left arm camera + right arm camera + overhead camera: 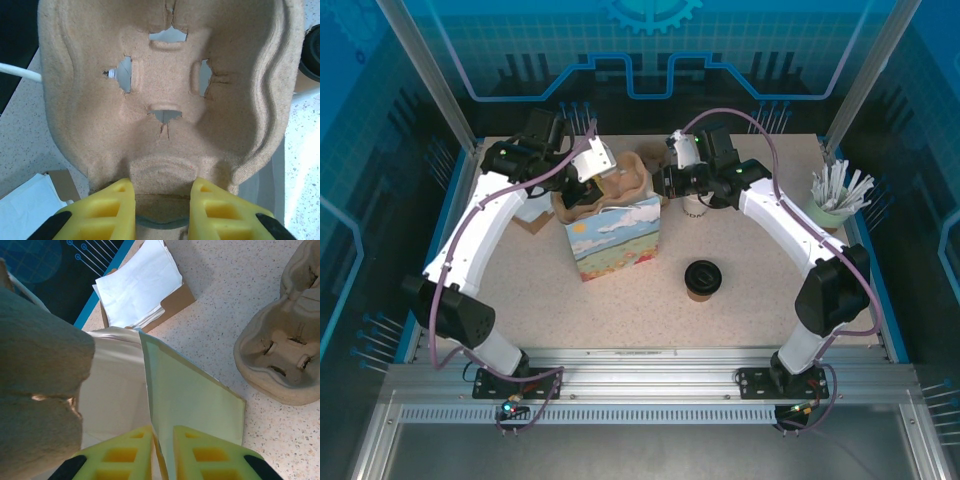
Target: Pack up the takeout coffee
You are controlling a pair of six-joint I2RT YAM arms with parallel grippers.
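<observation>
The takeout coffee [702, 279], a brown cup under a black lid, stands on the table to the right of the landscape-printed paper bag [611, 240]. My left gripper [588, 186] is shut on the rim of a brown pulp cup carrier [576, 205] and holds it tilted over the bag's left end. In the left wrist view the carrier [170, 85] spreads out above the left gripper [163, 199]. My right gripper [661, 190] is shut on the bag's right top edge. Seen from the right wrist, the right gripper [162, 442] pinches the bag's wall [195, 400], with the held carrier [35, 385] at the left.
A second pulp carrier [280, 355] lies on the table behind the bag [638, 172]. White napkins on brown card [137, 287] lie at the back left [532, 214]. A green cup of straws [835, 198] stands at the right edge. A white cup [695, 207] sits under my right arm.
</observation>
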